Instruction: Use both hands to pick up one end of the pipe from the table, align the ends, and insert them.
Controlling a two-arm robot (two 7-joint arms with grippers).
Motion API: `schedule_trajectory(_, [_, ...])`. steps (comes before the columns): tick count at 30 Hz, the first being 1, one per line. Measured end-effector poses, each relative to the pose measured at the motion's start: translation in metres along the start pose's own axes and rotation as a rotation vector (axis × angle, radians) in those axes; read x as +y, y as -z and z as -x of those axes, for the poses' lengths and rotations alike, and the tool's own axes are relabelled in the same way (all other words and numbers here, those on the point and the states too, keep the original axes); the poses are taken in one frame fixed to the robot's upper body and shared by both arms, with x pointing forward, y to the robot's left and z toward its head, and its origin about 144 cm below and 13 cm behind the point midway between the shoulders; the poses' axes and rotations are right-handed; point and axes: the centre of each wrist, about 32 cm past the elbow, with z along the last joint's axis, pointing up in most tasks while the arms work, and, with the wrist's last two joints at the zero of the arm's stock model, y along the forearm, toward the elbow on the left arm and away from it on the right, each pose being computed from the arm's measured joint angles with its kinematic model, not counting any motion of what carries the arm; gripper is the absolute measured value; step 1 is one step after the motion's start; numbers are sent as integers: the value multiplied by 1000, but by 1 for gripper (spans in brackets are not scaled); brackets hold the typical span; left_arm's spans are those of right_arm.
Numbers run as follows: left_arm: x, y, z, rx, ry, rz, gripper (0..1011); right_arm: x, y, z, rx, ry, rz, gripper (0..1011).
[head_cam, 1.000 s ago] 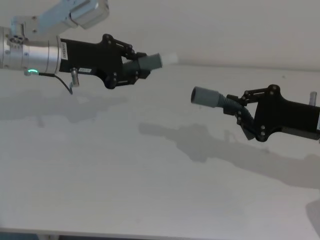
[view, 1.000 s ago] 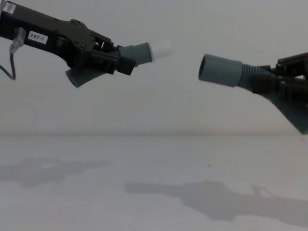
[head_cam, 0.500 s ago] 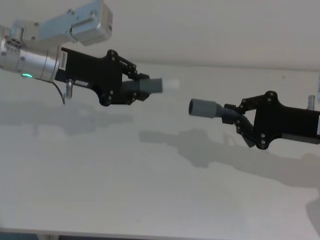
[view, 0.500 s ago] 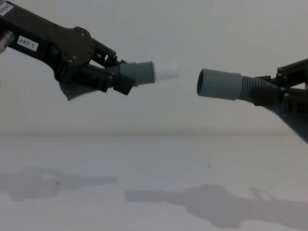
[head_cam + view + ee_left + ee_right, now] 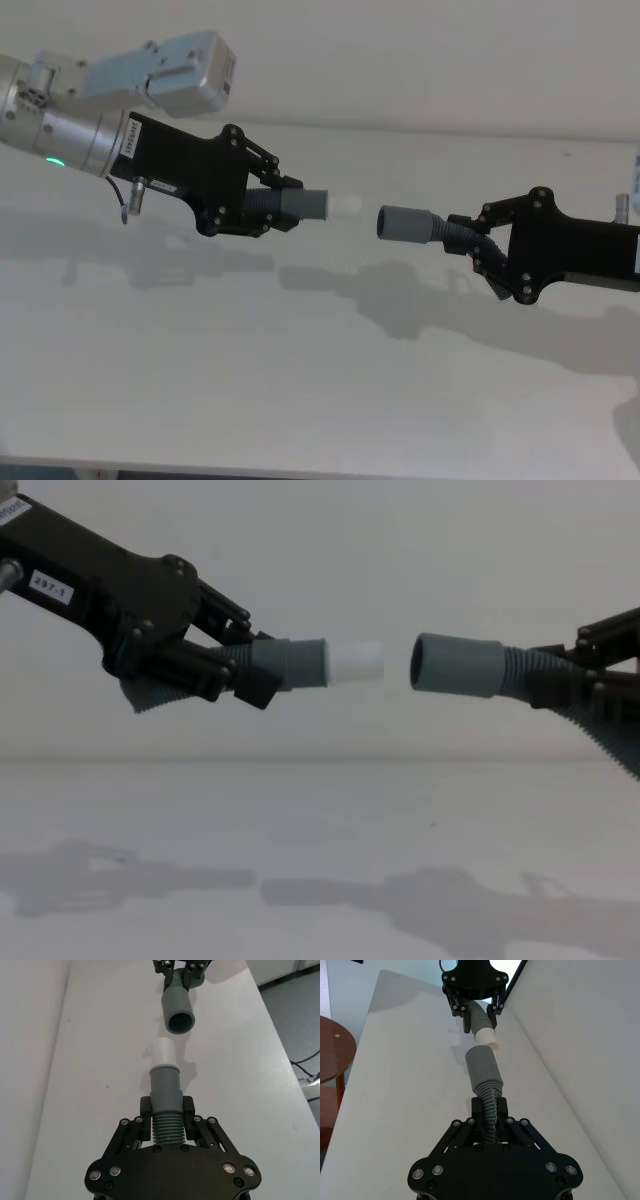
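Note:
Both pipe pieces hang in the air above the white table (image 5: pixel 300 380). My left gripper (image 5: pixel 262 203) is shut on the corrugated part of the left pipe piece (image 5: pixel 285 665), whose white tip (image 5: pixel 355 662) points right. My right gripper (image 5: pixel 478 240) is shut on the other pipe piece (image 5: pixel 500 670), whose open grey socket cuff (image 5: pixel 403 223) faces left. The white tip (image 5: pixel 163 1053) and the socket cuff (image 5: pixel 179 1010) face each other nearly in line, a small gap apart, not touching. The same gap shows between the white tip (image 5: pixel 486 1036) and the socket cuff (image 5: pixel 481 1066).
The table edge (image 5: pixel 300 468) runs along the near side, and a white wall (image 5: pixel 400 560) stands behind. A brown round stool (image 5: pixel 332 1050) stands beside the table. Cables (image 5: pixel 307 1067) lie on the floor off the table's side.
My left gripper has come down and toward the near side and levelled its piece, bringing the white tip closer to the socket cuff. The right gripper has levelled its piece slightly.

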Motion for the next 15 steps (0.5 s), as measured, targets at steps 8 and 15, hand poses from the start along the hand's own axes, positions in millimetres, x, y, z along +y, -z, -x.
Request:
schedule_trajectory(8, [-2, 0, 1, -1, 20, -3, 354, 0, 0, 0, -1, 0, 7, 156])
schedule_trajectory(15, [-4, -1, 2, 2, 30, -5, 354, 1, 0, 1, 2, 1, 14, 156])
